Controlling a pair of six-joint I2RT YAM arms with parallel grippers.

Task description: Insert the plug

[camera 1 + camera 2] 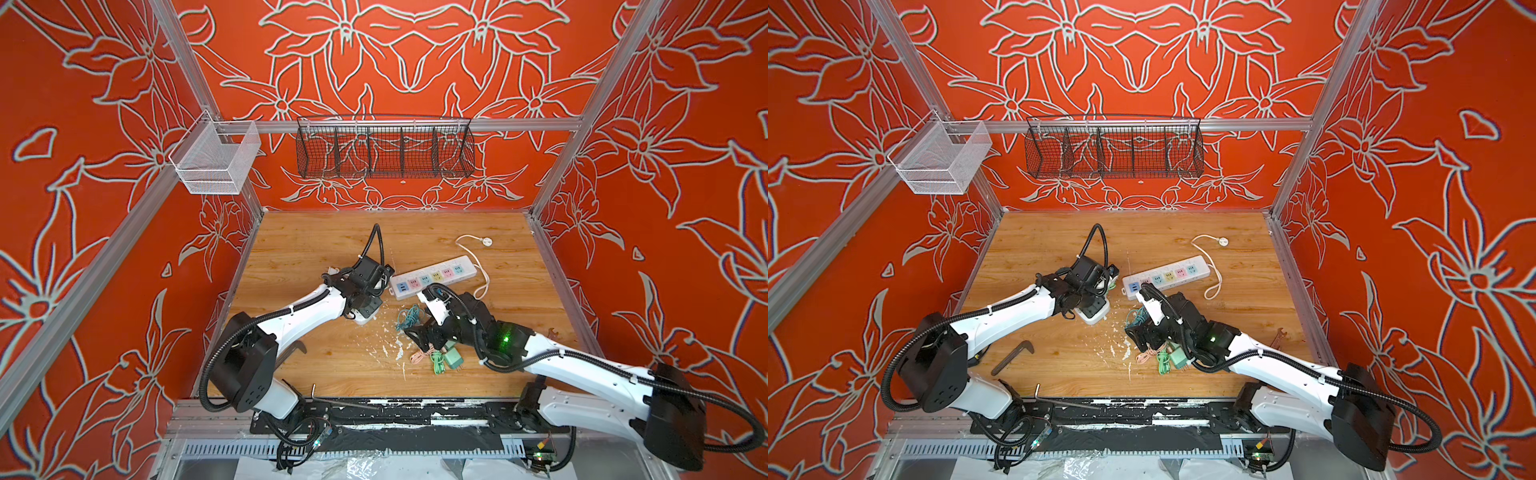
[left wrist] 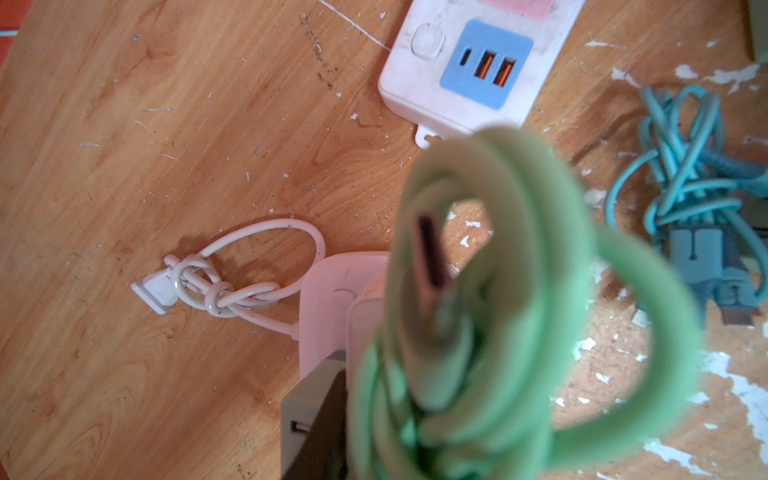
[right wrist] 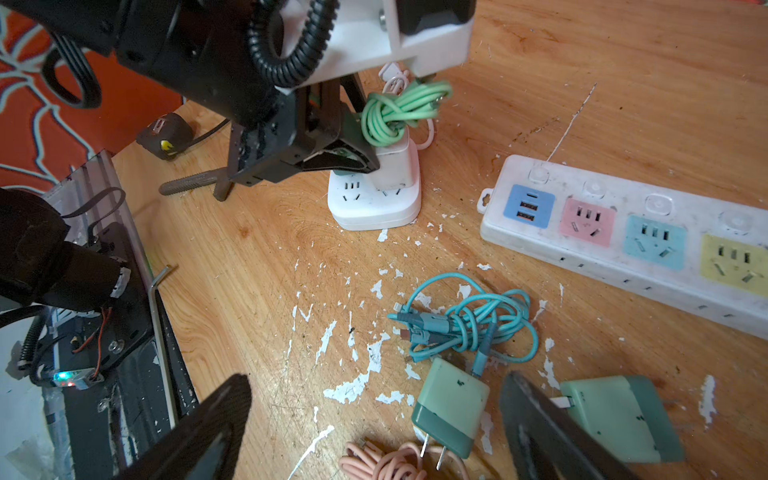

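**USB plug: in hand, not yet in a port**

Left gripper is clamped on the coiled green cable. The plug pokes out past its fingertips, above the white socket cube. Looks like final approach.

In both top views the blue USB panel of the power strip sits just beside that gripper at 3 o'clock. Next move: line the plug up with a port slot, then push straight in.

Right gripper hangs wide open over a green charger, at 5 o'clock from the panel.
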